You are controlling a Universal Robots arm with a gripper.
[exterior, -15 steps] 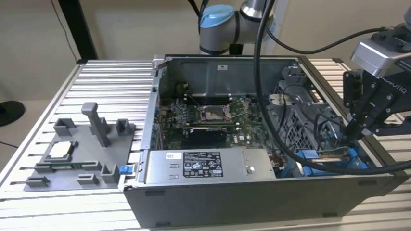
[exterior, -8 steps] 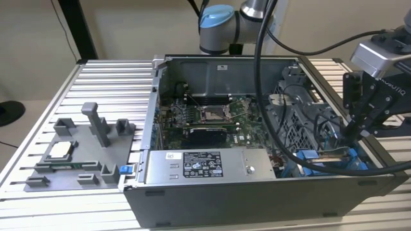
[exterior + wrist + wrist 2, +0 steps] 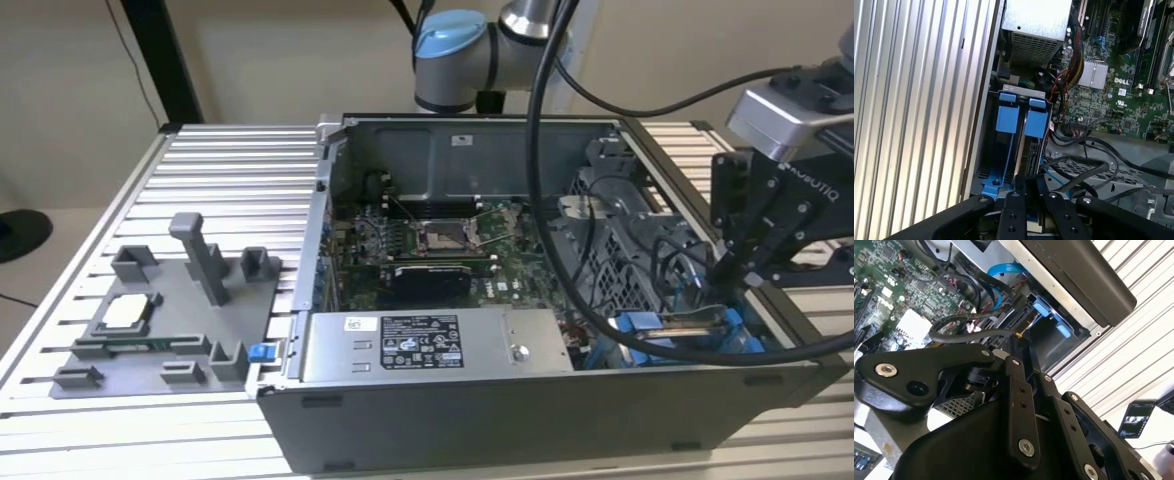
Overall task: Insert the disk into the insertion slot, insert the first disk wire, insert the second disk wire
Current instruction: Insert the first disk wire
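Exterior view: I see an open computer case (image 3: 534, 420) on a slatted table (image 3: 214, 170). At the exterior view's right, my gripper (image 3: 731, 292) reaches into the near corner, where the disk (image 3: 687, 322) sits in the insertion slot (image 3: 638, 325)

Second wrist view: the gripper (image 3: 1024, 347) hangs near blue tabs (image 3: 1041, 307)

First wrist view: the gripper (image 3: 1029, 181) is closed over the disk's (image 3: 1030, 150) edge; whether it pinches the disk I cannot tell

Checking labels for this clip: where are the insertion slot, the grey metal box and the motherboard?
insertion slot (image 3: 1006, 119), first wrist view, a blue tab.
grey metal box (image 3: 420, 343), exterior view, its sticker.
motherboard (image 3: 441, 237), exterior view, its central socket.
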